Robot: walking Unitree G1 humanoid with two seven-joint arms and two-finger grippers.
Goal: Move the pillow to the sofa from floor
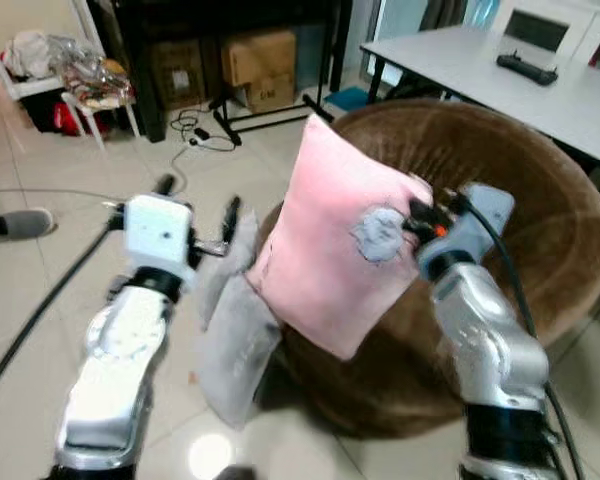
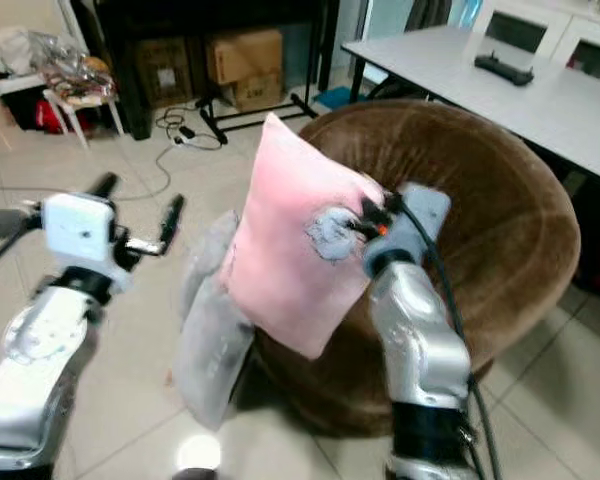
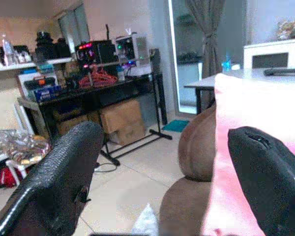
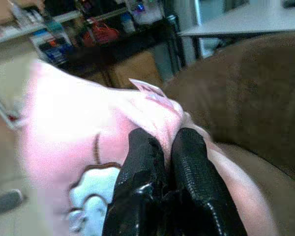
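A pink pillow (image 1: 330,240) with a grey patch hangs tilted over the front rim of the round brown sofa (image 1: 520,190). My right gripper (image 1: 421,214) is shut on the pillow's right edge, its fingers (image 4: 142,177) pinching the pink cloth (image 4: 73,128). My left gripper (image 1: 195,200) is open, held out to the left of the pillow and apart from it. In the left wrist view its two black fingers (image 3: 64,177) stand wide apart, with the pillow (image 3: 255,113) beyond them. A grey pillow (image 1: 235,330) leans against the sofa's front, below the pink one.
A white table (image 1: 500,70) with a black remote stands behind the sofa at the right. A dark desk with cardboard boxes (image 1: 260,65) lines the back wall. Cables (image 1: 195,135) trail over the tiled floor, and a person's grey shoe (image 1: 15,222) is at the far left.
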